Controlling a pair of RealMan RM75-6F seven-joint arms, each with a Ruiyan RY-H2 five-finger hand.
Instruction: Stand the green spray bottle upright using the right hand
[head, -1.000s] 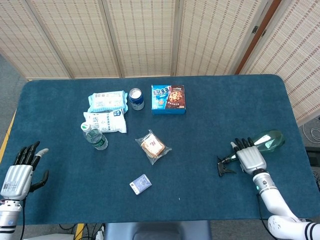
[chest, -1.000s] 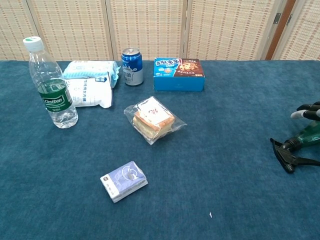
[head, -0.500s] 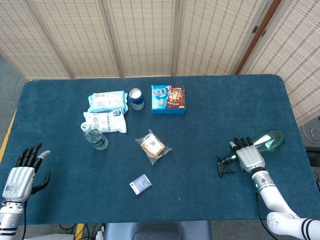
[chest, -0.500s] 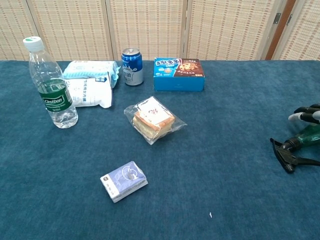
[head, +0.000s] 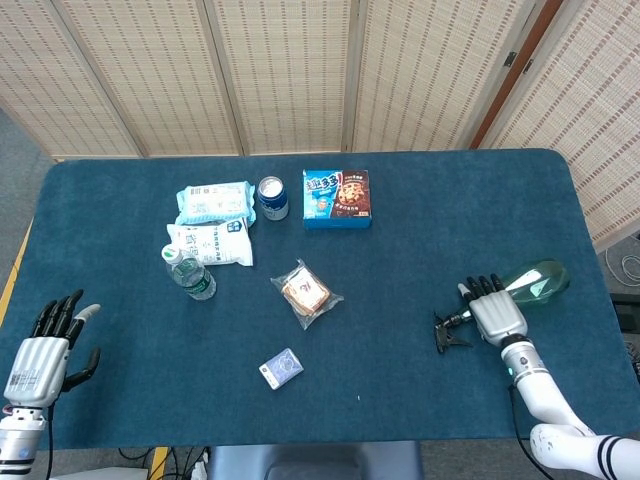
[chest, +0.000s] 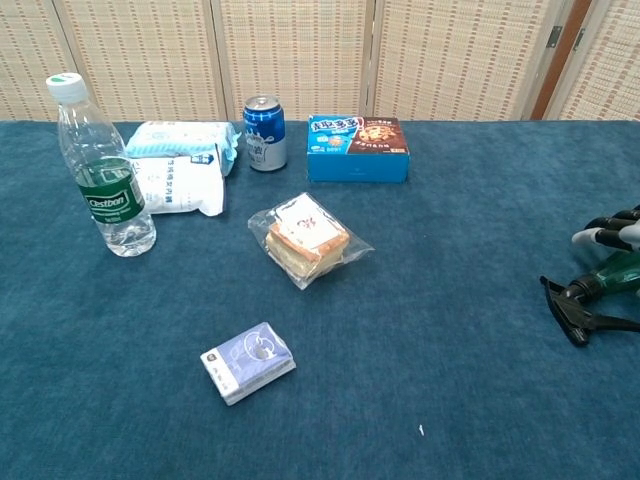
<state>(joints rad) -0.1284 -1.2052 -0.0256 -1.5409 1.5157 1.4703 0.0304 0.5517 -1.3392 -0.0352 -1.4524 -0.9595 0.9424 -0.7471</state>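
Note:
The green spray bottle lies on its side near the table's right edge. Its black trigger head points left, toward the table's middle. My right hand rests over the bottle's neck, back up, fingers stretched out and apart rather than wrapped around it. In the chest view only the fingertips show at the right border, just above the green neck and black nozzle. My left hand hangs open at the table's near left corner, holding nothing.
A water bottle stands left of centre, beside two soft packs. A blue can and a cookie box stand further back. A bagged sandwich and a small tissue pack lie mid-table.
My left hand has sunk slightly toward the near edge. My right hand has shifted a little left along the bottle's neck; the bottle has not moved.

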